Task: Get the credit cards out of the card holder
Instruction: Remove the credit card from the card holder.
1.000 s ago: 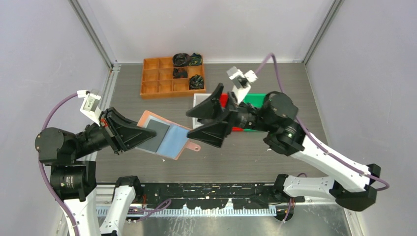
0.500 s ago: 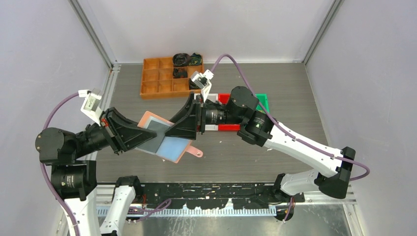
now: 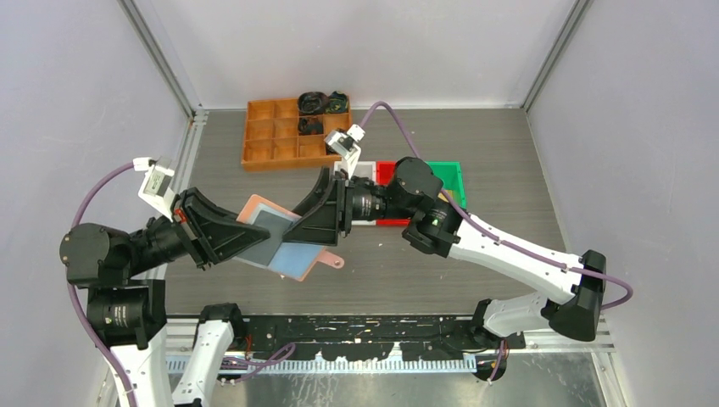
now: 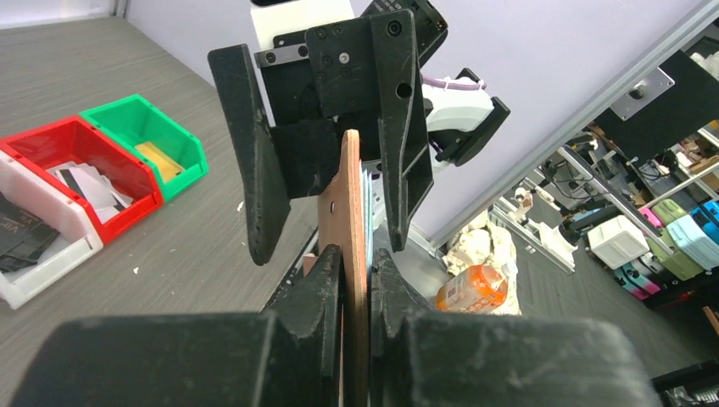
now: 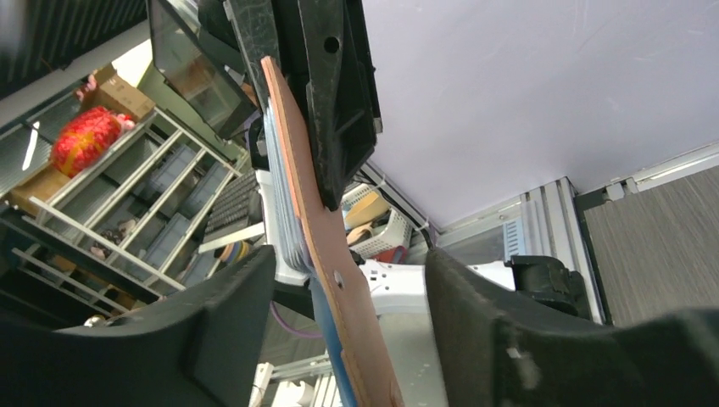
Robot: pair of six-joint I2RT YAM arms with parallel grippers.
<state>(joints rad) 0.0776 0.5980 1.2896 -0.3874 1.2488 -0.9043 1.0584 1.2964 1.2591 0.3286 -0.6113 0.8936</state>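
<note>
The salmon-pink card holder (image 3: 288, 246) hangs open in the air, showing a dark pocket panel and a light blue one, with its strap tab (image 3: 336, 261) at the lower right. My left gripper (image 3: 254, 233) is shut on its left half; the left wrist view shows it edge-on (image 4: 354, 203) between my pads. My right gripper (image 3: 315, 216) is open, one finger on each side of the holder's right half (image 5: 335, 263), not touching. I cannot single out any cards in the pockets. Loose cards lie in the red bin (image 4: 85, 182) and a tan-yellow card lies in the green bin (image 4: 158, 158).
Three small bins stand behind the right arm: white (image 3: 363, 169), red (image 3: 387, 169) and green (image 3: 449, 174). An orange compartment tray (image 3: 271, 136) with black coiled bundles is at the back left. Metal frame posts border the table.
My right arm swung left from over the bins to the card holder, and its open jaws now straddle the holder's right half. My left gripper kept its hold, nearly still.
</note>
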